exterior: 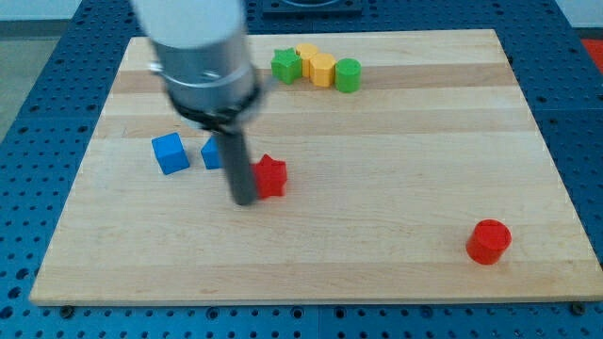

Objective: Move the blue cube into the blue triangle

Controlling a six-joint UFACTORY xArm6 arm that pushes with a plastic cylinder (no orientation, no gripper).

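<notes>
**Tip at the red block, blue pieces just behind**

Landmark for these notes: my tip, the lower end of the dark rod.

Nearest the view's bottom, well off to the tip's right: a red cylinder, alone near the board's lower right corner.

My tip sits on the wooden board, left of centre. No fingers on this rig, so nothing opens or closes and nothing is held. The rod is bare and straight. Just to the tip's right, a red block, shape irregular, hard to name. The rod appears to be touching or nearly touching its left side; I cannot tell which.

Just above the tip and slightly left: a blue piece, partly hidden behind the rod. Only its left part shows, so I cannot confirm its shape. Further left of that, with a small gap: the blue cube, fully visible, up and left of the tip, not touched by the rod.

Farthest, well above and right of the tip, near the board's top edge: a tight row of four. Green block, yellow block, a second yellow block, then a green cylinder.
</notes>
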